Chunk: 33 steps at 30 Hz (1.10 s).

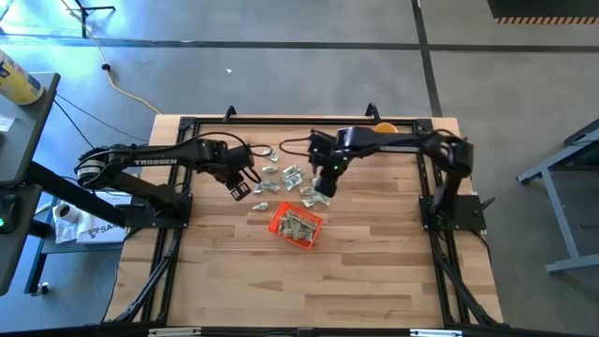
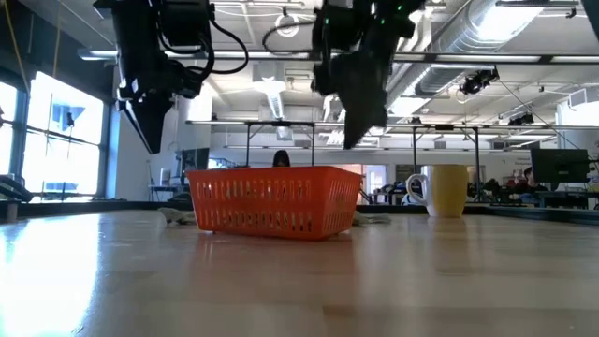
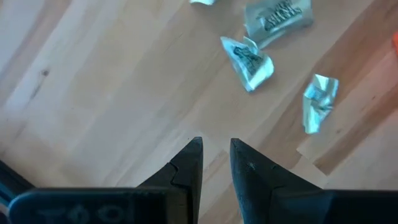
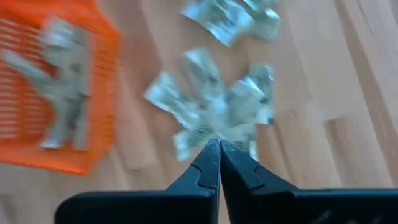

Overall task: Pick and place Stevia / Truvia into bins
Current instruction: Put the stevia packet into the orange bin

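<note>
on the counter (image 1: 374,271) centre: orange bin (image 1: 297,227) long axis diagonal, sachets inside | loose stevia sachets (image 1: 281,178) beside it | right pincer (image 4: 219,149) together above sachets | left pincer (image 3: 216,152) slightly apart | low view hides bin contents

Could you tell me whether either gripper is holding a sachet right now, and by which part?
Left gripper: nothing between its slightly parted fingers. Right gripper: shut, above pale green-and-white paper sachets; whether it pinches one cannot be told.

Both arms are dark, nearly black, built of blocky jointed segments with black cables looping off them. White "TROSSEN" lettering runs along the left arm (image 1: 154,161). Each gripper ends in two tapered, pointed black fingers (image 3: 186,165).
</note>
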Tool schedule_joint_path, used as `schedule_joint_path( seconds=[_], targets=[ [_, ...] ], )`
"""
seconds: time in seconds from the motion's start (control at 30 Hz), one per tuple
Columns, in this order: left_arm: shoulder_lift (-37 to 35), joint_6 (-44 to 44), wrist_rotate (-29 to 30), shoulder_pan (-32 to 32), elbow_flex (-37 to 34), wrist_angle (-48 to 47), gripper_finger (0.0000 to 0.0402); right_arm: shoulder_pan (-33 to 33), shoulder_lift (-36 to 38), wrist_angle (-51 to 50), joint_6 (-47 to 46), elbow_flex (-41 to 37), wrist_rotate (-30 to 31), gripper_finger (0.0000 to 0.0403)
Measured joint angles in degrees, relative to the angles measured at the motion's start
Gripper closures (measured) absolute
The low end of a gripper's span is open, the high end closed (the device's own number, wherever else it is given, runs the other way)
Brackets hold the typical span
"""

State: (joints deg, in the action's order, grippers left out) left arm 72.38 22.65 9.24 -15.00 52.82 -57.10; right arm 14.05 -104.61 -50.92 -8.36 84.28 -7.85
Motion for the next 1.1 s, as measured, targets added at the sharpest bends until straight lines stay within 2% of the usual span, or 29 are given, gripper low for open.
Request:
schedule_joint_path(
  seconds=[0.13, 0.3, 0.4, 0.63, 0.73, 0.93, 1.03, 1.1],
  targets=[
    [0.0, 0.8, 1.9, 0.0, 0.0, 0.1, 0.0286, -4.0, 2.2, 1.4, -0.8, 0.0, -0.5, 0.0401],
    [0.0, 5.6, 1.1, 0.0, 0.0, -0.4, 0.0286, -6.4, 2.0, 0.0, 7.7, -4.5, 14.0, 0.0388],
    [0.0, 8.0, -1.5, 0.0, 0.0, -0.5, 0.0286, -5.0, 2.2, 0.5, 9.0, -7.8, 12.8, 0.0345],
    [0.0, 9.3, -2.3, 0.0, 0.0, -0.6, 0.0286, -3.8, 2.2, 7.2, 15.1, -17.1, 8.4, 0.0194],
    [0.0, 9.3, -2.3, 0.0, 0.0, -0.4, 0.0286, -4.1, 2.2, 13.1, 16.7, -20.2, 11.3, 0.0155],
    [0.0, 9.1, -2.2, 0.0, 0.0, -0.3, 0.0286, -2.2, 2.2, 20.9, 16.0, -23.7, 11.9, 0.0149],
    [0.0, 8.7, -2.1, 0.0, 0.0, -0.2, 0.0286, -0.4, 2.1, 21.6, 14.5, -24.4, 7.9, 0.0162],
    [0.0, 8.7, -2.1, 0.0, 0.0, 0.0, 0.0286, 0.4, 1.4, 21.1, 14.4, -24.5, 7.5, 0.0174]
  ],
)
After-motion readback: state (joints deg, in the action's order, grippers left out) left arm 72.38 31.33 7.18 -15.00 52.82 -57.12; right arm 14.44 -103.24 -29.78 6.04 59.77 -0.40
